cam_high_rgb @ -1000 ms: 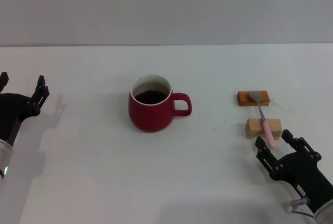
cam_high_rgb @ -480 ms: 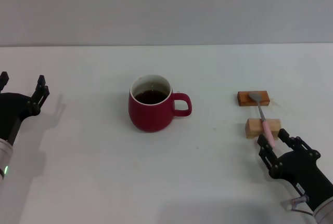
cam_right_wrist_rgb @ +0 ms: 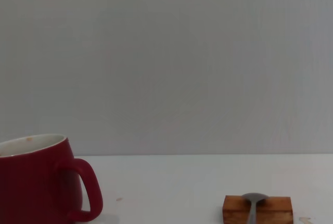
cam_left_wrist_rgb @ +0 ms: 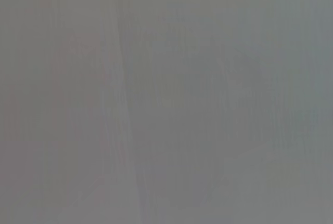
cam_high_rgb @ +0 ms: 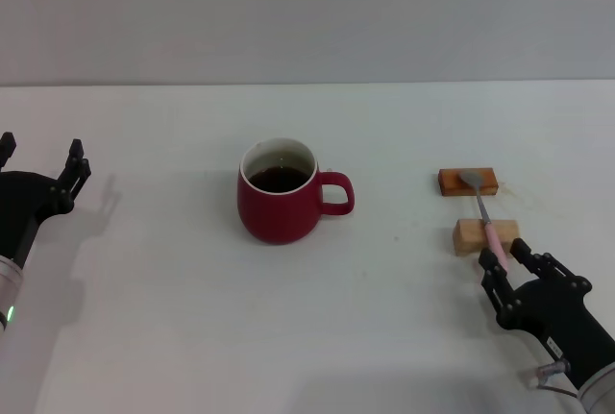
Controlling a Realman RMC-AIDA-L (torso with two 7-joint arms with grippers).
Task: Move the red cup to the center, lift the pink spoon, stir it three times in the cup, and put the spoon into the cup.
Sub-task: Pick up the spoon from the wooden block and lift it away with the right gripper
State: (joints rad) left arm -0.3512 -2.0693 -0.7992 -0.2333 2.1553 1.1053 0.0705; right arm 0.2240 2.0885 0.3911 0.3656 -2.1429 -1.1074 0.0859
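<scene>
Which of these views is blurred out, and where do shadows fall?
Left wrist view: a featureless grey blur. Head view: sharp, with a soft shadow on the table beside the left gripper and a faint one under the red cup. Right wrist view: clear, no glare.

Two small blocks are sitting on the white table [cam_high_rgb: 173,337] — a reddish-brown block [cam_high_rgb: 468,182] farther back, a tan wooden block [cam_high_rgb: 484,236] nearer; they seem slightly apart.
</scene>
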